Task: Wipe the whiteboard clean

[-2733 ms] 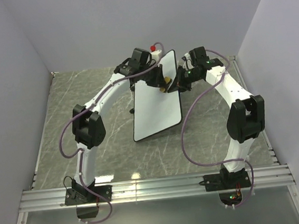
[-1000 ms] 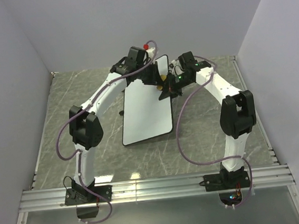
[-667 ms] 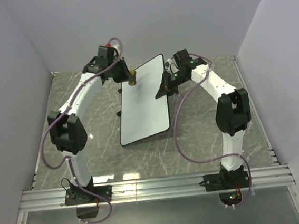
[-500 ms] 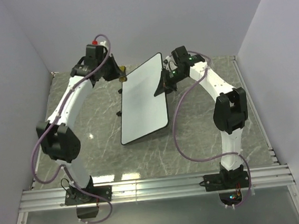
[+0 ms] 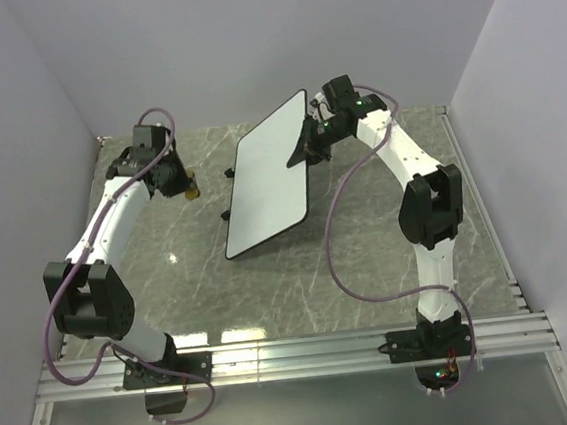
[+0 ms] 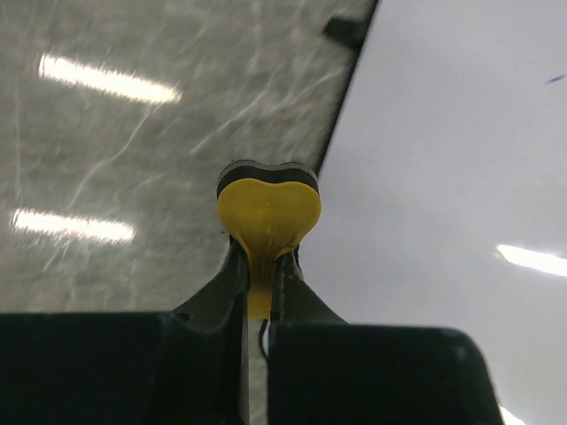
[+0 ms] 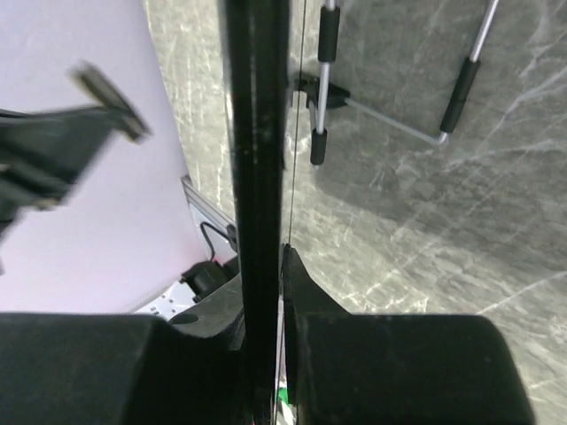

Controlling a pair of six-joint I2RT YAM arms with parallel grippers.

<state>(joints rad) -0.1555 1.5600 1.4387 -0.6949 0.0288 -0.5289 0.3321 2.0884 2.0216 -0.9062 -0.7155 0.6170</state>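
The whiteboard [image 5: 265, 179] is sitting mid-table, towards the far side. Its face is showing almost wholly white. In the left wrist view only one tiny blue fleck [image 6: 553, 79] is showing near an edge. The erasing is therefore looking nearly finished, with that fleck left to wipe.

The board is tilting. Its left long edge seems to be low over the grey marbled table [image 5: 386, 233] and its right long edge is raised. Its long axis is running from near-left to far-right, and its face is pointing up and leftward.

The right gripper [image 5: 309, 142] is pinching the thin rim on the far right side, jaws narrow. The wire stand [image 7: 390, 88] is hanging behind the board.

The left gripper [image 5: 182, 185] is hovering well to the left, apart from the board, clamping the yellow eraser [image 6: 268, 212].
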